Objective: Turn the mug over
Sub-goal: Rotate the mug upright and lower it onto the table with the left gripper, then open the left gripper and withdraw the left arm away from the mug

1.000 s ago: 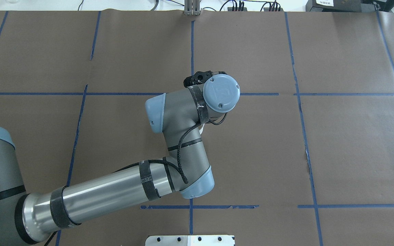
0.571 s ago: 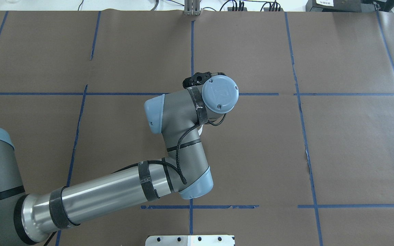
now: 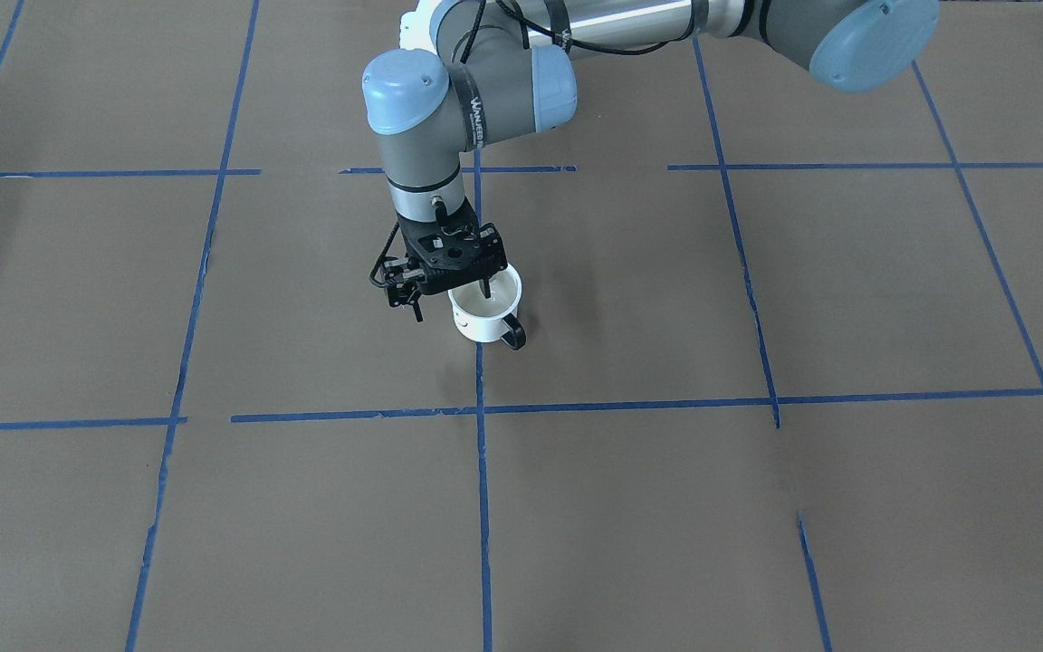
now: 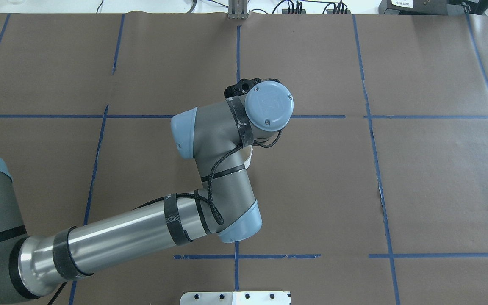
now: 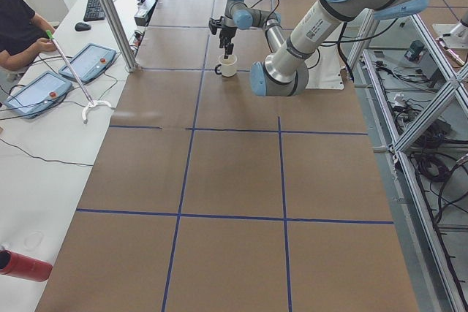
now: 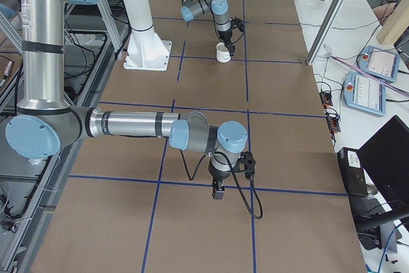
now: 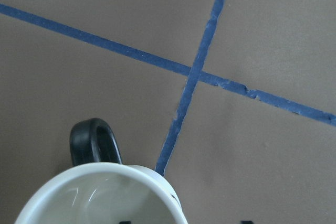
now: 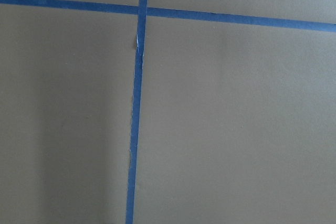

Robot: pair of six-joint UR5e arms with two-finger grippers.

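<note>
Exterior front-facing view: a brown paper-covered table (image 3: 757,507), ruled into large squares by strips of blue tape (image 3: 630,405), fills the frame. The grey and silver left arm (image 3: 476,91), capped in pale blue at its joints, reaches in from the top right and turns straight down over the middle of the table.

From the table's right end, the matching grey and silver right arm (image 6: 128,123) lies stretched low over the near squares, well apart from the mug. Its black two-finger right tool (image 6: 217,191) hangs pointing down just above a tape line. It shows only from that side, but its fingers stand wide open. Its wrist camera takes in only paper and tape.

The black two-finger left tool (image 3: 451,302) points down at the mug with its fingers spread wide, holding nothing. One finger (image 3: 485,288) dips inside the mug's mouth and the other sits outside the wall, so the wall stands between them.

The small white enamel-style mug stands upright, mouth up, near the table's middle. It sits on the tape line that runs toward the front camera, between two crossing lines. From overhead the arm hides all but a white sliver of it.

Its black loop handle (image 3: 514,338) faces the front camera, on the side away from the robot. In the left wrist view the handle is just beside the tape line, short of a tape crossing.
</note>
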